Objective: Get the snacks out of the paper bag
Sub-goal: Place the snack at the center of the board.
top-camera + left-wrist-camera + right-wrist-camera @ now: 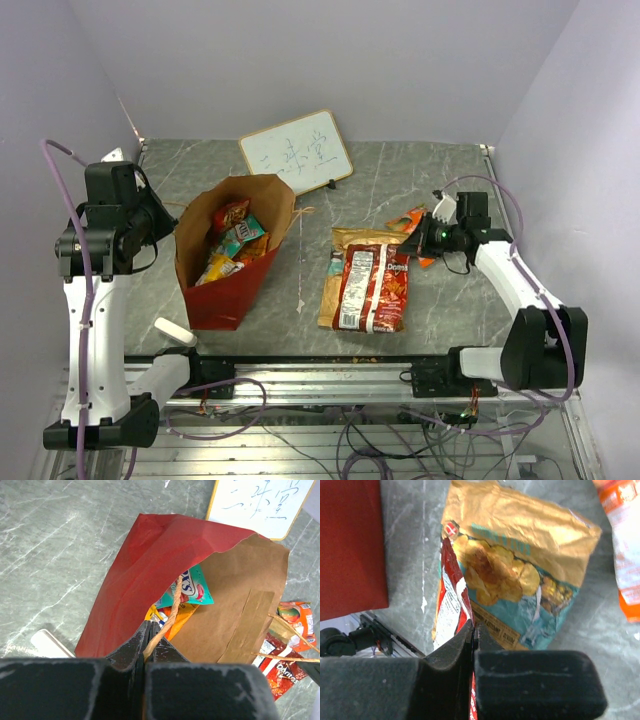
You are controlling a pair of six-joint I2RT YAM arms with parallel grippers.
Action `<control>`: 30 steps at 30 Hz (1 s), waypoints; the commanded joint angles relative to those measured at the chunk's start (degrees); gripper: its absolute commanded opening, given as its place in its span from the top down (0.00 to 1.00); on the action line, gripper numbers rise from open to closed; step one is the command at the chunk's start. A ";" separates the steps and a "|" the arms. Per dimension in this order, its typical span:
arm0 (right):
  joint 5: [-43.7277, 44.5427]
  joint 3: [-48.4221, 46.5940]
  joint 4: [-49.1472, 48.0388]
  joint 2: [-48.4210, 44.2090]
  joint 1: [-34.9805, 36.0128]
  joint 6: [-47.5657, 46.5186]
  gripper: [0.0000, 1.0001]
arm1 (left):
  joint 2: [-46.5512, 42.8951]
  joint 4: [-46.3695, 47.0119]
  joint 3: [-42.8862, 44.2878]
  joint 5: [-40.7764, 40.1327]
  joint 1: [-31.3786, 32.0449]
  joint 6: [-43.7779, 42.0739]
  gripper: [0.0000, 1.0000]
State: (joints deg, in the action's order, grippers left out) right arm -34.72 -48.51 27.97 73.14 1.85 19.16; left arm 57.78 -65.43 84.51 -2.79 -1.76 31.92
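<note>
Red paper bag (228,300) stands upright, mouth facing up.

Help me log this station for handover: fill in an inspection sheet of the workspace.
Surface: grey marbled table.
Job's things: paper bag open, several packets inside; gold bag, red bag and orange packet out on the table.
Clutter: writing board behind the bag; white tube at the near-left edge.
Grippers: left gripper shut on the bag's handle; right gripper shut on the red bag's edge.
Cables: purple cables along both arms, loose wires below the front rail.
Surroundings: plain walls on three sides.
</note>
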 commanded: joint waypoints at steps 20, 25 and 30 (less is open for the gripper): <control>-7.43 -1.83 -13.36 13.24 -0.97 1.09 1.00 | 1.75 3.96 0.95 2.38 -0.01 -0.62 0.93; -1.58 -4.66 -8.51 14.09 -0.97 0.28 0.98 | 1.70 5.40 0.74 4.33 -0.03 -0.81 0.93; 6.25 -11.56 2.15 15.30 -0.89 -3.43 0.75 | 2.11 6.81 0.48 7.04 -0.05 -1.53 0.93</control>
State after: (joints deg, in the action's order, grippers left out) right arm -36.34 -54.04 20.91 87.50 1.23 20.12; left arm 59.70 -62.04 84.49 0.58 -1.76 31.51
